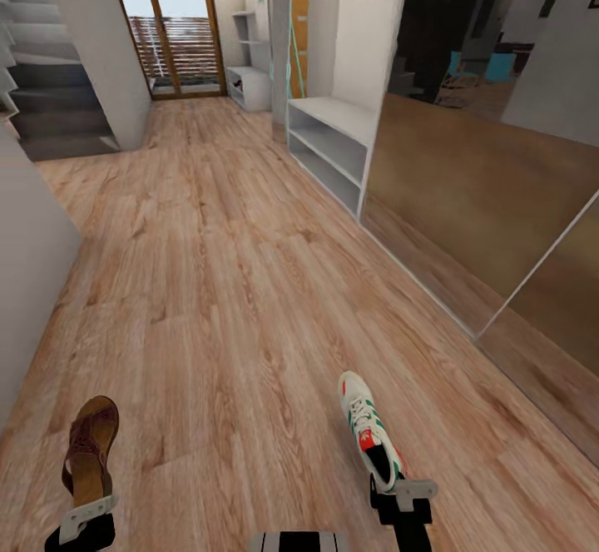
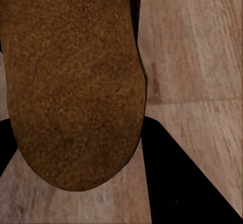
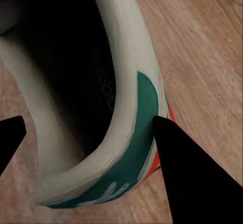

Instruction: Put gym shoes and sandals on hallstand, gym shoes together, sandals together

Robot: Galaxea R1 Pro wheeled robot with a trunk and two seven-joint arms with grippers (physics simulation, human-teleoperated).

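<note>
Nearest the head camera, at the bottom edge of the scene, two dark robot arms are reaching forward, each carrying a shoe. The left gripper (image 1: pixel 87 514) is holding a brown sandal (image 1: pixel 90 445) by its heel end, with the toe pointing away up the corridor. In the left wrist view the tan, grainy sole of that sandal (image 2: pixel 76 82) is sitting between the black fingers (image 2: pixel 177 183), which are closed in against it.

To the right, the right gripper (image 1: pixel 403 492) is gripping a white gym shoe (image 1: pixel 370 429) at the heel, its toe also pointing away. Green side stripes and a red tongue patch are showing. In the right wrist view the heel of the gym shoe (image 3: pixel 126 148) is lying between the dark fingers (image 3: pixel 197 178), one finger pressing its green and red heel panel. Pale lettering is showing on the green band and faint print on the dark insole, but neither can be read.

The corridor floor (image 1: pixel 216 269), warm brown wood planks, is stretching away under both shoes. On the right, farther along, the hallstand (image 1: pixel 333 144) is standing against the wall: a low pale-grey unit with open shelf slots and a flat top. Teal lettering on the wall above it is cut off by the frame and unreadable. A mirrored panel (image 1: pixel 491 161) is running along the right wall nearer the robot. At the far end, a wood-framed glass door (image 1: pixel 173 23) is standing, with grey stairs (image 1: pixel 50 94) at far left.
</note>
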